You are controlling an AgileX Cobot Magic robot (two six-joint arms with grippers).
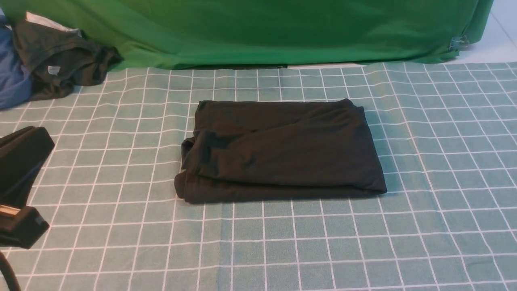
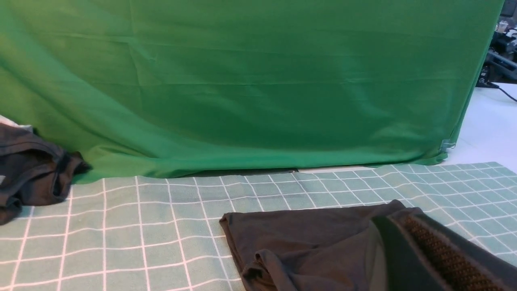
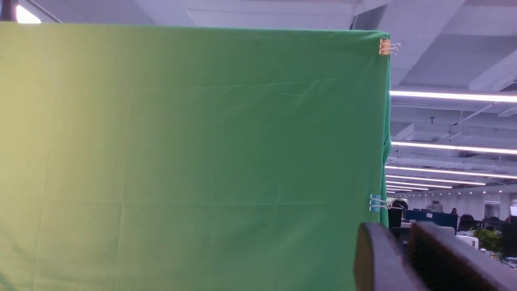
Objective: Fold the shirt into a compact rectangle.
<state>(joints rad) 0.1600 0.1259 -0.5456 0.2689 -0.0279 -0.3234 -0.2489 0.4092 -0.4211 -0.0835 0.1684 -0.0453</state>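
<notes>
Nearest the front camera, the left tool (image 1: pixel 18 226) hangs well above the checked cloth of the surface (image 1: pixel 282 242), clenched and holding nothing. In its own wrist view one ribbed finger (image 2: pixel 444 254) shows close up with no fabric caught against it. Beyond that tool, out toward the middle of the surface and well apart from it, lies the shirt (image 1: pixel 282 151), already folded into a thick dark rectangle with nothing touching it. By the look of it, the folding is essentially done and this is the release-and-retreat step. The nearer corner on the left tool's side bulges a little, so any next move would only need a light tidy there, or simply pulling both arms clear. The right tool (image 3: pixel 408 258) is lifted well above the surface, facing the green backdrop (image 3: pixel 181 161); it carries nothing, but whether its jaws are parted I cannot tell.
</notes>
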